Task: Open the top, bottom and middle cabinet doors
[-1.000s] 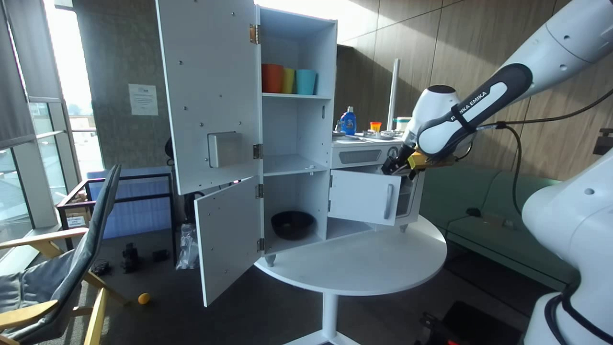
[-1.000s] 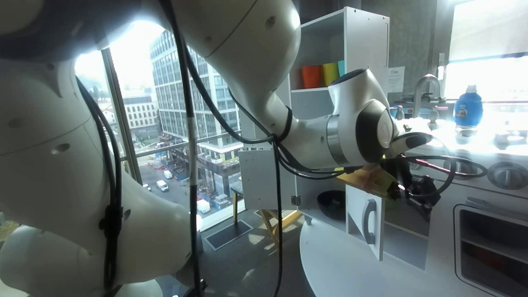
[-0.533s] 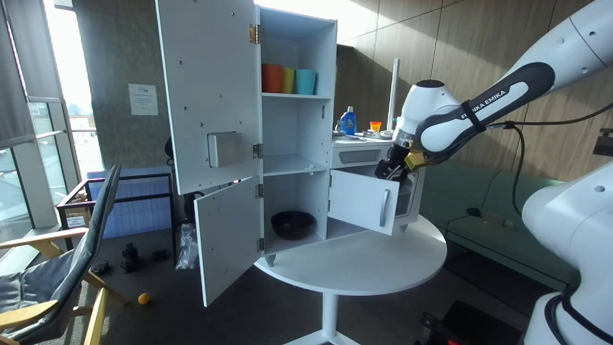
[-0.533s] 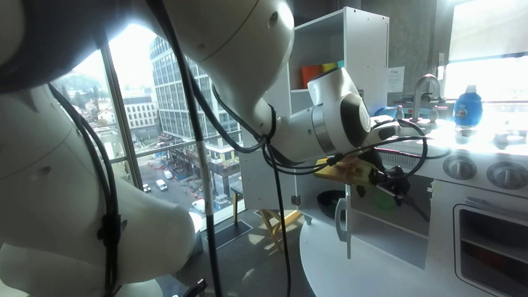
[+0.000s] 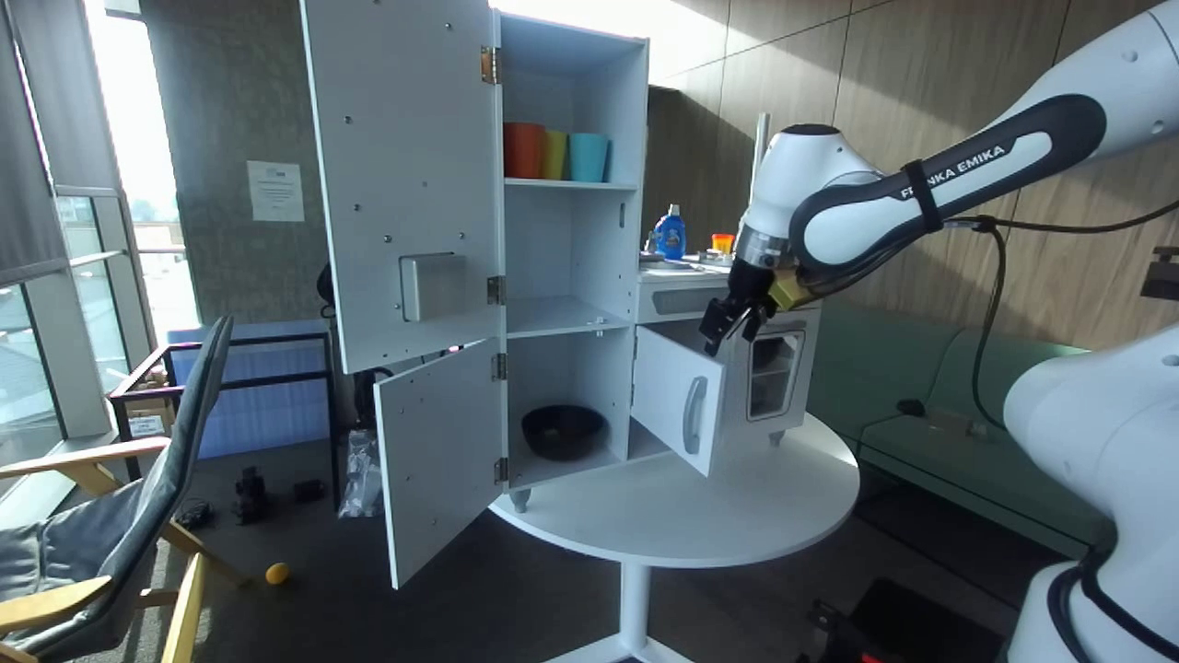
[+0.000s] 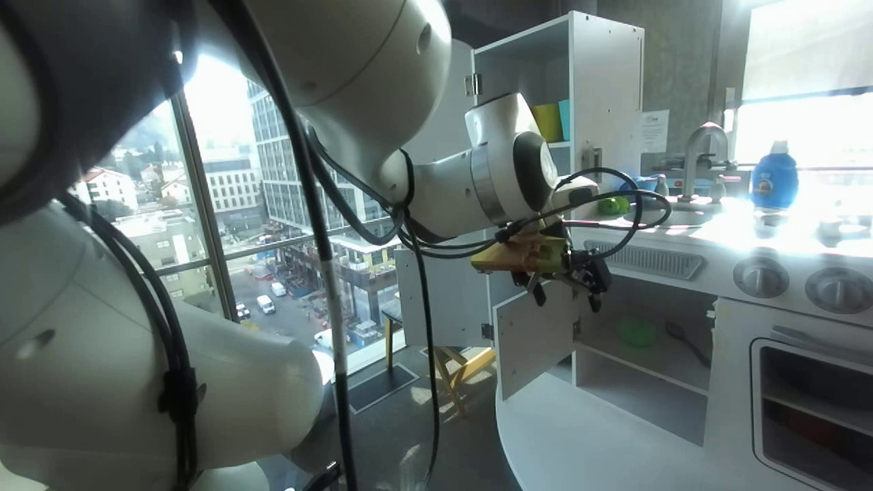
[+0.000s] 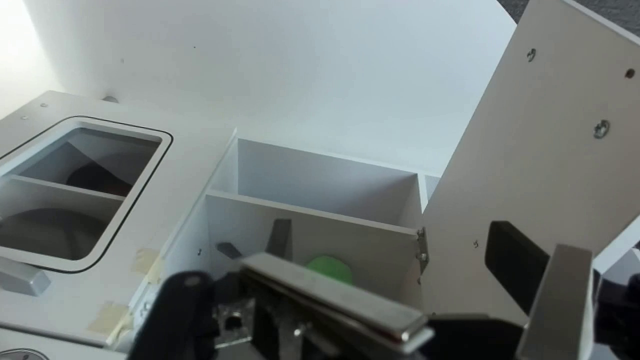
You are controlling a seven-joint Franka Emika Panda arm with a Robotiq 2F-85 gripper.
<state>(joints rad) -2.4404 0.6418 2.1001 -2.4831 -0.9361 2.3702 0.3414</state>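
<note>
Far left, armchair (image 5: 166,506). Upper cabinet door (image 5: 405,175) hangs wide open; lower cabinet door (image 5: 442,460) beneath it, open too. Tall cabinet (image 5: 543,244) next: orange cup (image 5: 523,150), yellow cup (image 5: 554,155), turquoise cup (image 5: 589,157) in a row in the top compartment (image 5: 553,92), black bowl (image 5: 563,433) in the bottom one. Blue bottle (image 5: 670,234) up on the counter (image 5: 686,274). Below it the under-counter cabinet door (image 5: 668,387), grey handle (image 5: 694,414), standing open over the white desk (image 5: 682,523). Hand (image 5: 730,337) by this door's top edge, fingers (image 7: 515,265) spread apart; whether touching, can't tell. Right again, oven window (image 5: 774,376); green sofa (image 5: 949,451) behind robot arm (image 5: 967,175).
</note>
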